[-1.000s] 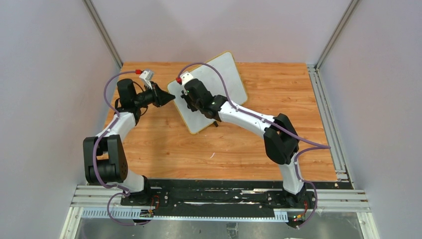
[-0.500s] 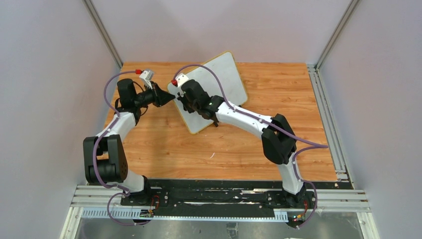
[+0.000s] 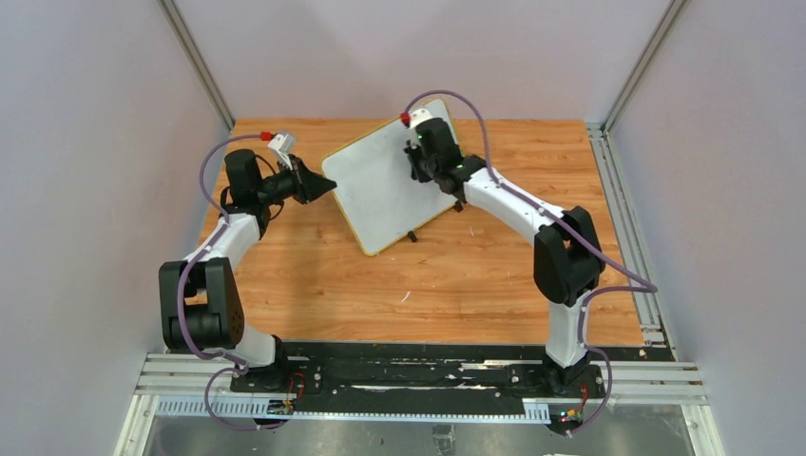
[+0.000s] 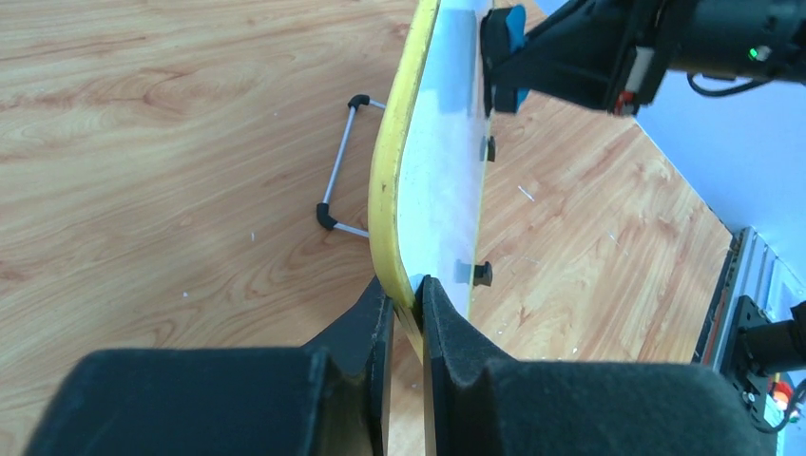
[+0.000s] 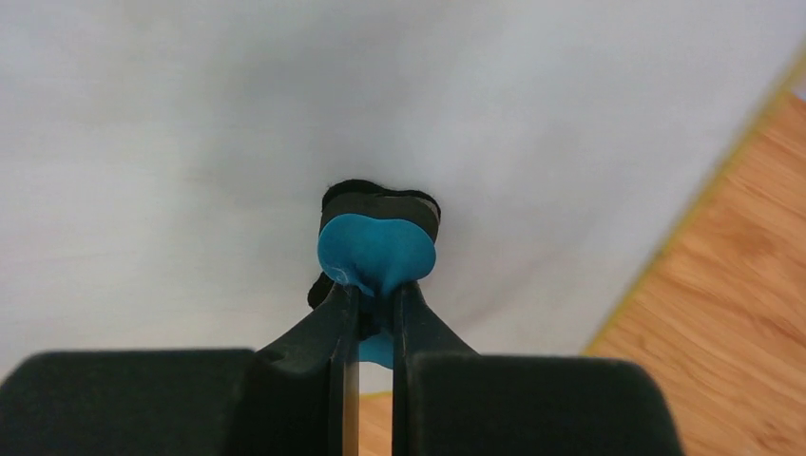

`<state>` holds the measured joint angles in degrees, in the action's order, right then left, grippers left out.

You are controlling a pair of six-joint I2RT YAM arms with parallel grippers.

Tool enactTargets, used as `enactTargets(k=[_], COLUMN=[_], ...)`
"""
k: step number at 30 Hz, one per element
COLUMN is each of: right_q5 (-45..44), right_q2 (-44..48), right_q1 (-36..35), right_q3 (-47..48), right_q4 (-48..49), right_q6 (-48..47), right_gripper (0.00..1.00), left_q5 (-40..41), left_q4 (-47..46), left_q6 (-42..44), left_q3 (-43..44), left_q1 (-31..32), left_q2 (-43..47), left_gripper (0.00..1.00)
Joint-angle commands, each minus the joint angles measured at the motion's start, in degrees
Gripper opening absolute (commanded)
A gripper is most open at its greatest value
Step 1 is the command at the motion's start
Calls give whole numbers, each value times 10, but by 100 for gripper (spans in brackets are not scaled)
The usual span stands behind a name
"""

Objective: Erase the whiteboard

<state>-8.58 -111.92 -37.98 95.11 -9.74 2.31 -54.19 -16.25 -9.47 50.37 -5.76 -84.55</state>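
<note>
A small rectangular whiteboard with a thin yellow frame and rounded corners [image 3: 380, 185] sits toward the far middle of a wooden table with an orange-brown grain [image 3: 285, 275]. Seen from above, the whiteboard is turned diagonally. Its long axis runs from the near left toward the far right, so one corner points left at the left arm and the opposite corner points right. Its smudged grey-white face is turned up toward the overhead camera.

The left gripper [image 3: 328, 186] reaches in from the left and is clamped on the board's leftmost corner. In the left wrist view its two black fingers [image 4: 380, 328] pinch the yellow frame between them, and the board runs away from the camera almost edge-on. Small black feet [image 4: 483, 274] stick out along the board's edge. A thin grey wire stand with black corners [image 4: 338, 171] shows on the back side of the board, against the table.

The right gripper [image 3: 418, 169] comes in from the right and is over the far right part of the board, near its far corner. In the right wrist view its jaws are pinched tight on a small blue eraser [image 5: 375, 249]. The eraser's black felt pad [image 5: 380, 198] is pressed against the white surface. The yellow frame and bare wood show at the right of that view. The left wrist view also shows the blue eraser [image 4: 514, 27] meeting the board's face at its far end.
</note>
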Motion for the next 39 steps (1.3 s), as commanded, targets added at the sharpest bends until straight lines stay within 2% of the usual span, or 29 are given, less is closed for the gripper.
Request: enactTargets(k=[1,6,11,16,25,29,39], right_q5=[-43,-48,-15,0,25,23,72], right_q2=[57,122,146,169,225,229,198], right_q1=[50,126,208,253,287,299,310], right_q3=[-46,-84,-84,-157,-305,-338,-361], right_q4=[-1,-69,-217,-289,-285,-272,-249], right_q6=[-11,14,53,87,102,99,96], right_gripper=[1,1,1,1,1,1,13], left_q5=[-3,1,6,9,9,9,12], left_q4=[4,4,4,7,14,14,18], left_q6=[46,47,49,49,51,52,56], left_q3=[8,7,7,8,12,10,10], left_q1=[7,7,7,7,7,7,7], left_q2=[8,5,0,-3,-3,-2,-2], left_gripper=[0,0,0,0,0,0,0])
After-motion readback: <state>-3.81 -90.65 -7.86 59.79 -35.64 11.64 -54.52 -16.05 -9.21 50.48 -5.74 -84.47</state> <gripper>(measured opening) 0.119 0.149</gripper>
